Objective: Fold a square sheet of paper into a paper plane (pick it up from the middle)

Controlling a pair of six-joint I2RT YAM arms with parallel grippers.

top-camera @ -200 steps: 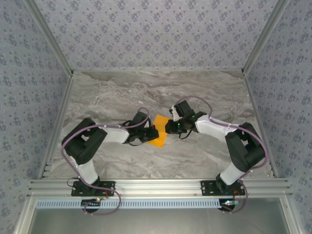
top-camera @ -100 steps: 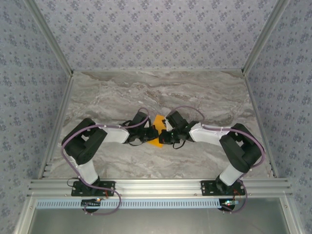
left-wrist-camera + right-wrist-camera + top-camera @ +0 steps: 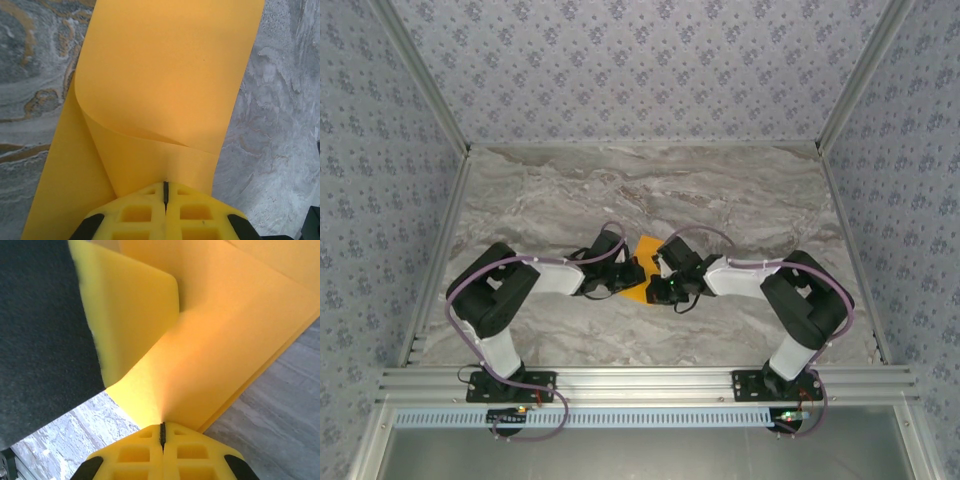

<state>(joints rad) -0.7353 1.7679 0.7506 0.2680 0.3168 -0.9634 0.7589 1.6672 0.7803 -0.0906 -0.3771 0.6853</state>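
The square sheet of paper [image 3: 642, 249] is bright orange and lies at the middle of the marble table, mostly hidden between the two grippers in the top view. My left gripper [image 3: 634, 274] is shut on a fold at its left middle; in the left wrist view the sheet [image 3: 165, 85] curls up from the closed yellow fingers [image 3: 145, 215]. My right gripper [image 3: 663, 282] is shut on the sheet's near end, and the sheet [image 3: 225, 345] bends upward from its closed fingers [image 3: 185, 457]. The left gripper's dark body with a yellow pad [image 3: 125, 315] stands close at the upper left there.
The grey marble tabletop [image 3: 650, 190] is bounded by aluminium rails [image 3: 640, 382] at the front and patterned walls at the sides and back. Both arms bend inward, their elbows [image 3: 490, 290] [image 3: 810, 300] out toward the table's sides.
My right gripper has moved left and nearer, from the sheet's right edge onto it, close against the left gripper. More of the sheet is now covered. The left arm has hardly moved.
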